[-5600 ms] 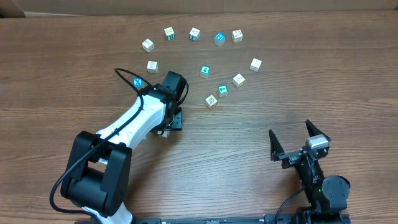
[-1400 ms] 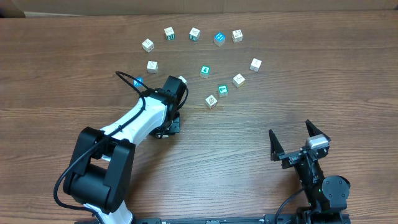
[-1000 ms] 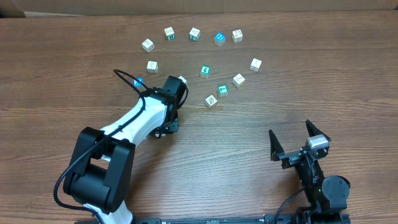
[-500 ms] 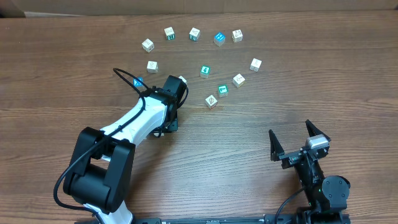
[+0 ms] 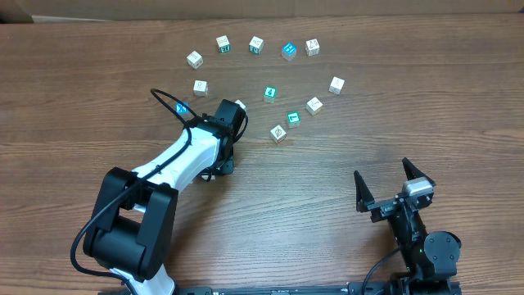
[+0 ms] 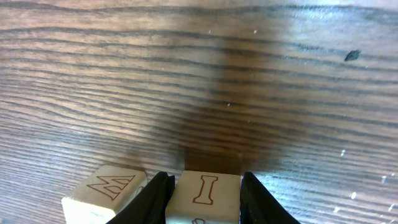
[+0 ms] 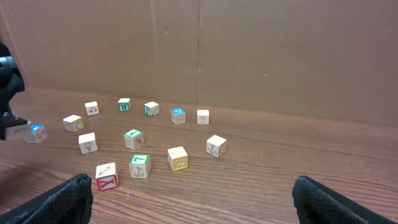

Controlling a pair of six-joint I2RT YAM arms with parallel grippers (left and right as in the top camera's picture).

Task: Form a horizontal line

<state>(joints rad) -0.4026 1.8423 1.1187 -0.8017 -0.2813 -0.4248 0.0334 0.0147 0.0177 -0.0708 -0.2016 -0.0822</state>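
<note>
Cube (image 6: 203, 194) in left tool (image 6: 204, 188), right tool (image 5: 381, 171) wide

A dark wood-grain table (image 5: 270, 238) is backed by a brown wall (image 7: 261, 56) — probably cardboard panels — and is lit evenly.

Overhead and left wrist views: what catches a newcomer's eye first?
In the left wrist view, the jaws of the left arm grip a pale cube marked I, with a cube marked M beside it. Overhead, small cubes lie scattered on the far half of the table, and the right arm sits near right, jaws open.
</note>
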